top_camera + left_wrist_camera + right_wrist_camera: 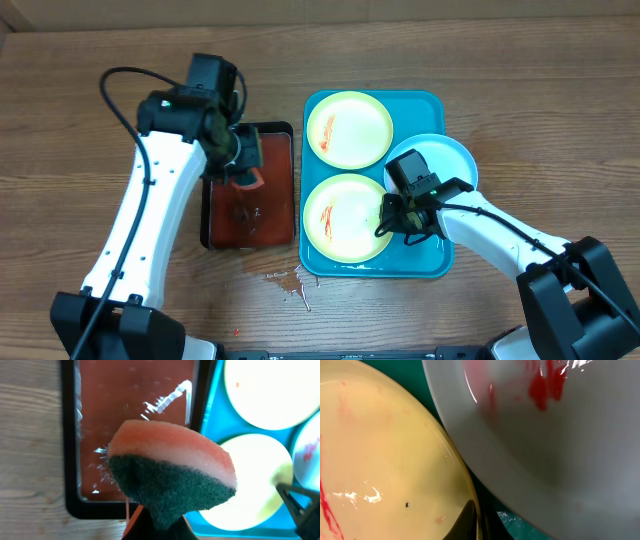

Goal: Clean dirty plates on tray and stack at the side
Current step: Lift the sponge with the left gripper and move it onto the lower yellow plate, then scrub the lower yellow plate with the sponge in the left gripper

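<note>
The turquoise tray [430, 105] holds three plates: a yellow-green plate [348, 128] at the back, a yellow-green plate [335, 217] at the front, both with red smears, and a pale blue-white plate [440, 160] on the right. My right gripper [400, 215] is shut on the front plate's right rim. In the right wrist view my fingers [477, 520] straddle that rim [380, 450], and the smeared blue-white plate [560, 450] overlaps it. My left gripper [160, 527] is shut on a pink and dark green sponge [170, 470], held above the black tray [205, 215].
The black tray [70, 460] holds red liquid and stands left of the turquoise tray [210, 425]. Red drips [290, 283] lie on the wooden table in front of the two trays. The table's right side is bare wood.
</note>
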